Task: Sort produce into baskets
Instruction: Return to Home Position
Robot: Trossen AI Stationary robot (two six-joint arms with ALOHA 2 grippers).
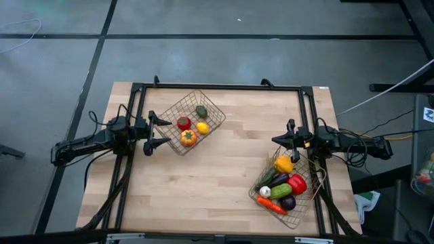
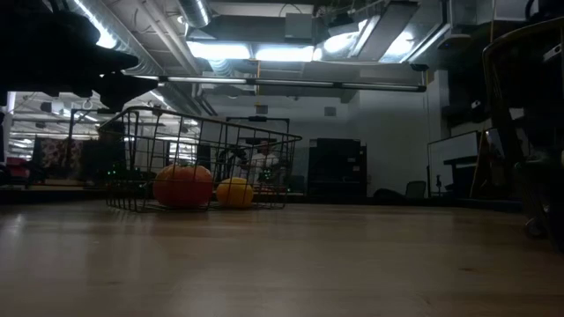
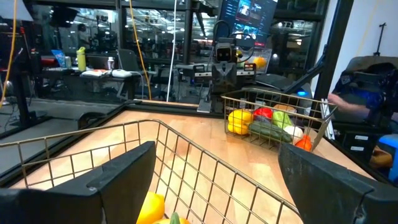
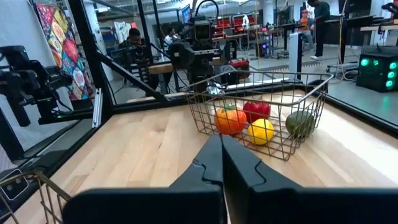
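Two wire mesh baskets stand on the wooden table. The left basket (image 1: 193, 122) holds a red tomato (image 1: 183, 123), an orange pepper (image 1: 188, 137), a lemon (image 1: 202, 127) and an avocado (image 1: 201, 111). The right basket (image 1: 308, 203) holds a yellow pepper (image 1: 284, 163), a red pepper (image 1: 297, 183), a carrot (image 1: 271, 205) and several other pieces. My left gripper (image 1: 160, 132) is open, with its fingers on either side of the left basket's nearest corner (image 3: 155, 124); I see no touch. My right gripper (image 1: 281, 140) is shut and empty, just beyond the right basket's far end.
A black metal frame (image 1: 217, 87) runs around the tabletop's far and side edges. Bare wood (image 1: 210, 183) lies between the two baskets. The right wrist view shows the left basket (image 4: 261, 118) across the table and people in the room behind it.
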